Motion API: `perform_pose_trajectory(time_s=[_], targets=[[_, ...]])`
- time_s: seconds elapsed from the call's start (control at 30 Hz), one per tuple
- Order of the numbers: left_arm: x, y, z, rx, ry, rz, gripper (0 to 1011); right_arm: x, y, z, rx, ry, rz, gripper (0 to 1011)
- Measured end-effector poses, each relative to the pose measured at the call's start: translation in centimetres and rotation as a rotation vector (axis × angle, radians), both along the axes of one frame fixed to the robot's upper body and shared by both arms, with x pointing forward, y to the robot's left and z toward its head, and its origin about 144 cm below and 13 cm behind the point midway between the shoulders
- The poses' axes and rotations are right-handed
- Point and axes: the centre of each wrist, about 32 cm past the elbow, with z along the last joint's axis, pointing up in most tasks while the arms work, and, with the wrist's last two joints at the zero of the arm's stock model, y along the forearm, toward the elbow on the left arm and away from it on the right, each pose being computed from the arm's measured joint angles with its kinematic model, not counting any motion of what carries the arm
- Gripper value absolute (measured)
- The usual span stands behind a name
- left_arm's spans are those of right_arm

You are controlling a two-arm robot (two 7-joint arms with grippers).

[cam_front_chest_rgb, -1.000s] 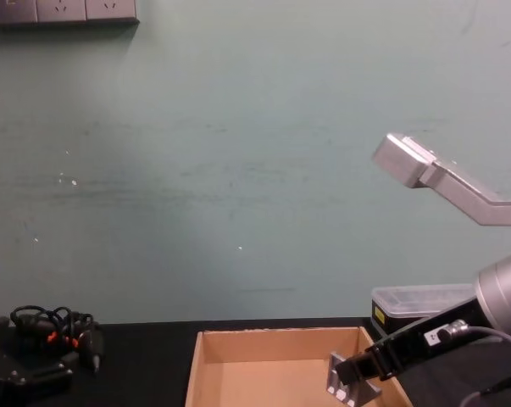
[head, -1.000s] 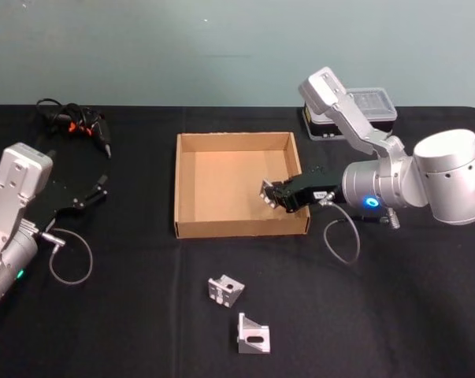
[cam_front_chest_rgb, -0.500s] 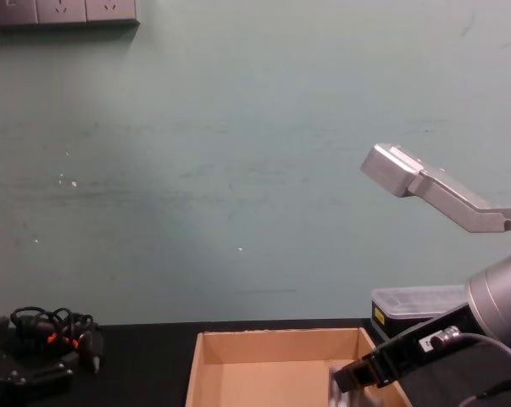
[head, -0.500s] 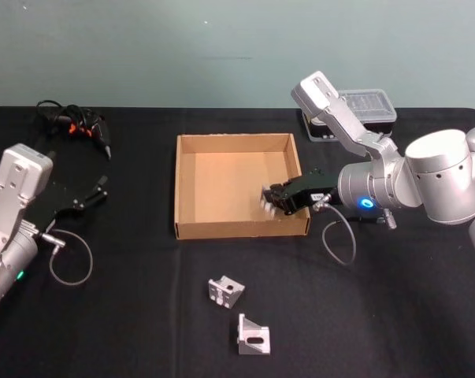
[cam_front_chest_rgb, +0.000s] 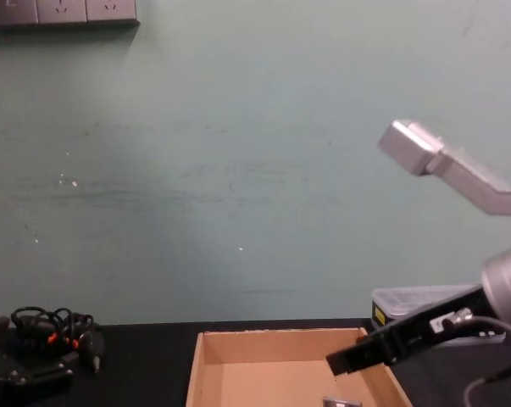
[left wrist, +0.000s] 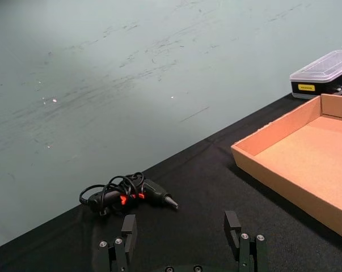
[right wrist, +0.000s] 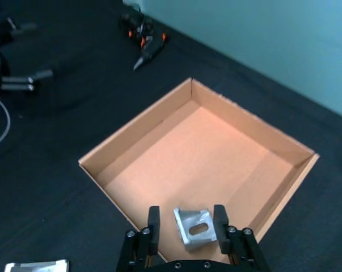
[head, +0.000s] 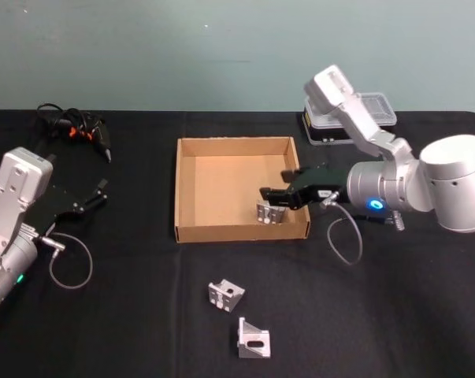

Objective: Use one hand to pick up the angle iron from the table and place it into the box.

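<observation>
A silver angle iron (head: 269, 213) lies on the floor of the tan cardboard box (head: 176, 189), near its front right corner. My right gripper (head: 273, 189) hangs open just above it. In the right wrist view the angle iron (right wrist: 196, 226) lies loose between the spread fingers (right wrist: 153, 224), inside the box (right wrist: 134, 139). In the chest view the right gripper (cam_front_chest_rgb: 348, 360) hovers over the box (cam_front_chest_rgb: 272, 348). Two more angle irons (head: 225, 294) (head: 253, 337) lie on the black table in front of the box. My left gripper (head: 95, 197) rests open at the far left.
A clear-lidded plastic case (head: 355, 118) stands behind the box on the right. A black corded tool with orange marks (head: 76, 127) lies at the back left. The right arm's grey cable (head: 343, 240) loops down by the box's right front corner.
The right gripper has opened and let go of the angle iron, which now lies on the box floor. The gripper has lifted slightly. The left arm has stayed put.
</observation>
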Motion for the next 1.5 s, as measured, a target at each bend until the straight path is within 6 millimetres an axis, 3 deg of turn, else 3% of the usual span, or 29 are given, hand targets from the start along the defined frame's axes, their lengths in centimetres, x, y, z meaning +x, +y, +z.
perform_pose_trajectory(time_s=[0.1,0.2,0.43,0.53,0.9,1.5], targets=[[0.0,0.0,0.0,0.000,0.000,0.000,1011,-0.6,-0.3,0.4,0.015,-0.025,-0.004,627],[0.0,0.0,0.0,0.000,0.000,0.000,1011,-1.7,-0.9,1.1,0.041,-0.060,0.002,765],[0.0,0.0,0.0,0.000,0.000,0.000,1011,-4.2,-2.4,2.3,0.065,-0.110,0.039,958],[0.0,0.0,0.0,0.000,0.000,0.000,1011,-5.2,-3.1,2.5,0.068,-0.117,0.065,1003],[0.0,0.0,0.0,0.000,0.000,0.000,1011,-7.4,-4.6,2.3,0.047,-0.063,0.261,1003],[0.0,0.0,0.0,0.000,0.000,0.000,1011,-8.3,-4.2,1.2,-0.035,0.052,0.451,1002]])
